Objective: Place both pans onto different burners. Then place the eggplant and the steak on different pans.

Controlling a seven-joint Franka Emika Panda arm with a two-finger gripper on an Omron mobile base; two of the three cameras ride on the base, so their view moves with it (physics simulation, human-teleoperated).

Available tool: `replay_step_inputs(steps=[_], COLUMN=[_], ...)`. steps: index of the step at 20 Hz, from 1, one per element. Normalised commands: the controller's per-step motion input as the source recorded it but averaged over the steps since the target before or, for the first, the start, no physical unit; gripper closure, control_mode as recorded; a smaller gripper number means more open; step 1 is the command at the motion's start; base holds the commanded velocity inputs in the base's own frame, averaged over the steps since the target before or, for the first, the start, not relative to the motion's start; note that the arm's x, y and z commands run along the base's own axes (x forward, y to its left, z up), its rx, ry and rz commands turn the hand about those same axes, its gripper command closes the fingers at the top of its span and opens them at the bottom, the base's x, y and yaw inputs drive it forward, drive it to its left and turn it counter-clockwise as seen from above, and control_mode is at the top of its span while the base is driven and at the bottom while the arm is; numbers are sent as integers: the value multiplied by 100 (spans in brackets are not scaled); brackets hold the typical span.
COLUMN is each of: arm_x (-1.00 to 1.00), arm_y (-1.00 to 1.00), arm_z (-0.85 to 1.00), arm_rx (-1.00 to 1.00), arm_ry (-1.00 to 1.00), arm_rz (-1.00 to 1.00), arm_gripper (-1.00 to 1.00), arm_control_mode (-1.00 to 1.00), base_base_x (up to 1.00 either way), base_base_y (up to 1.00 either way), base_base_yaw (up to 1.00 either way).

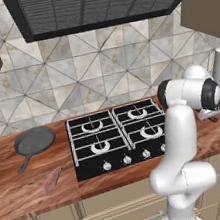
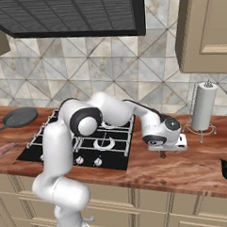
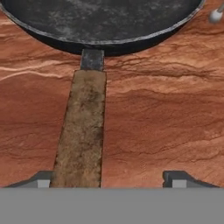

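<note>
Reddish wood worktop point(image 2: 184, 170) under a tiled backsplash point(image 1: 101, 78); black cooktop point(image 1: 117, 136) central. Jaws point(image 3: 107, 179) wide astride the brown pan point(image 3: 100, 22) handle; grey pan point(image 1: 33, 141) at nine o'clock

The white arm point(image 2: 110, 113) is reaching right across the cooktop point(image 2: 84, 140), its gripper point(image 2: 163, 154) hanging low over the wooden counter point(image 2: 184, 168) near the paper towel roll point(image 2: 203, 106); the eggplant point(image 2: 226, 168) is lying far right.

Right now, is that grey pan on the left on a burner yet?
No. The grey pan sits on the wooden counter, left of the cooktop.
</note>
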Motion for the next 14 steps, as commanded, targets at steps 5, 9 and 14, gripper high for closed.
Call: replay_step_inputs(steps=[5, 9, 14], arm_x=[18, 7, -5], arm_y=[0, 0, 4], arm_z=[-3, -7, 32], arm_rx=[3, 3, 5], arm_ry=[7, 5, 2], arm_rz=[1, 1, 8], arm_gripper=[100, 100, 100], arm_control_mode=[-100, -100, -100], base_base_x=[0, 0, 0], base_base_y=[0, 0, 0], base_base_yaw=[0, 0, 0])
